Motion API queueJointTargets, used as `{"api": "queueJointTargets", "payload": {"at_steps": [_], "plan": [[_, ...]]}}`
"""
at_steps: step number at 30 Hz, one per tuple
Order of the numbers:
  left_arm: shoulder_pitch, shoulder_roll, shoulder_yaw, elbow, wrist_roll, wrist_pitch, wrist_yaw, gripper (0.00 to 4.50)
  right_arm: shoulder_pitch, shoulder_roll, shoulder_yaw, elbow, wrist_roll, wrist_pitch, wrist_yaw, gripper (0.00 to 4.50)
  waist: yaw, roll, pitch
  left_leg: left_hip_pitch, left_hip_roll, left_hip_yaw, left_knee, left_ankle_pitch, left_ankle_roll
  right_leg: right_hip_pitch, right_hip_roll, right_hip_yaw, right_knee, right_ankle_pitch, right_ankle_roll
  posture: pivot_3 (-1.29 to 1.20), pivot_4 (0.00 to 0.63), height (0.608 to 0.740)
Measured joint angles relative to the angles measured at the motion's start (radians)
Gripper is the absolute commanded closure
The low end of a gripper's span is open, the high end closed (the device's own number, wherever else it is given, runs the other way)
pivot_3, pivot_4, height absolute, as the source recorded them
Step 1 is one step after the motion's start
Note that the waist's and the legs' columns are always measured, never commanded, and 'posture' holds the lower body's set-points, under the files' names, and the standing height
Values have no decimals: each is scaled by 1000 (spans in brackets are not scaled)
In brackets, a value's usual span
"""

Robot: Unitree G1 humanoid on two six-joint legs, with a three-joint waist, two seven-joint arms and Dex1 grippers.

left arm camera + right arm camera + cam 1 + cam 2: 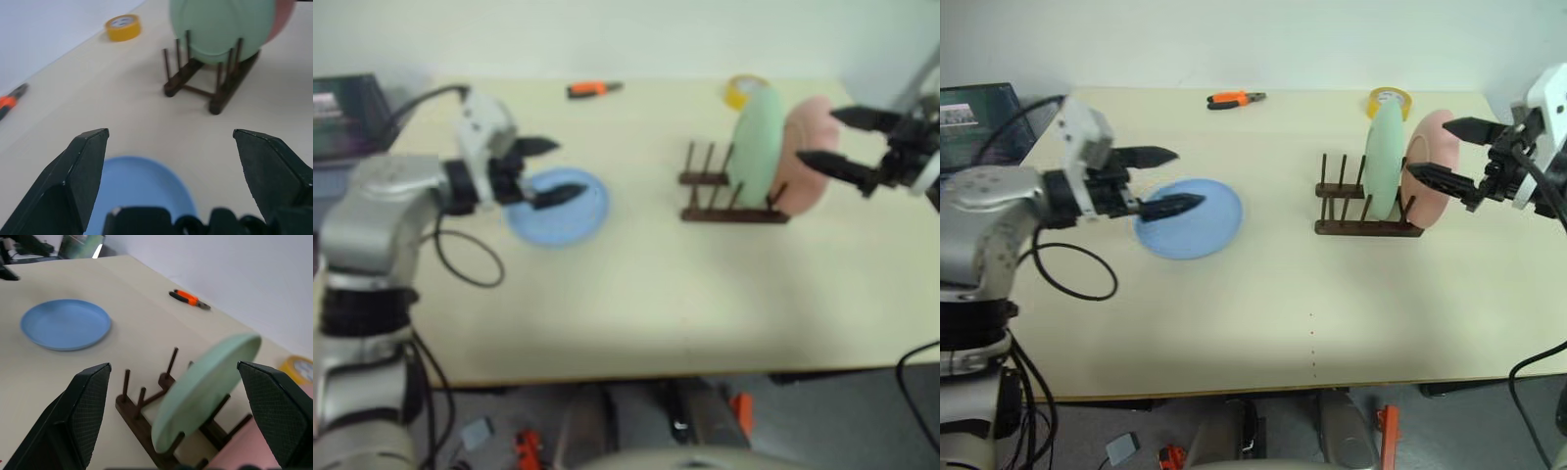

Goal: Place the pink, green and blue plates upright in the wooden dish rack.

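Left claw hangs with both black fingers spread wide and nothing between them, poised just above the near-left edge of the blue plate, which lies flat on the bench. Over on the other side, the right claw is spread wide too and empty, one fingertip in front of the pink plate, though whether it touches is hard to say. That pink plate stands on edge at the right end of the wooden dish rack, and the green plate stands upright between the pegs just to its left. The rack's left-hand pegs are free. Farther back, a yellow tape roll sits behind the rack, and orange-handled pliers lie near the far edge of the bench.
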Motion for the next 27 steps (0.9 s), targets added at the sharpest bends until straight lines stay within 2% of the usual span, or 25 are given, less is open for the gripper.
{"api": "queueJointTargets", "payload": {"at_steps": [7, 12, 18, 27], "plan": [[-35, 17, -16, 249, 116, -45, 74, 0, -40, 127, 200, -106, -37, -4, -31, 16, 2, 0, 0, -2, 1, 1, 0, 0, 0, -2, -2, 0, -1, 0, 0, 0, 150, 740], [-95, -50, -29, 410, 156, -40, 127, 0, -120, 249, 340, -114, -125, -15, -96, 16, 11, -1, 0, -9, 0, 0, 2, 0, 0, -8, -2, -3, 0, 1, 1, 0, 150, 740], [-171, -128, -70, 611, 215, -39, 165, 0, -146, 336, 514, -74, -323, -108, -147, 16, 16, -3, -2, -18, -1, 1, 3, 0, 0, -18, -1, -3, 3, 1, 0, 0, 150, 740], [-206, -163, -89, 726, 266, -45, 187, 0, -125, 363, 540, -80, -380, -122, -143, 16, 16, -3, -2, -19, -1, 1, 5, 0, 0, -19, 0, -4, 5, 3, -3, 0, 150, 740]]}}
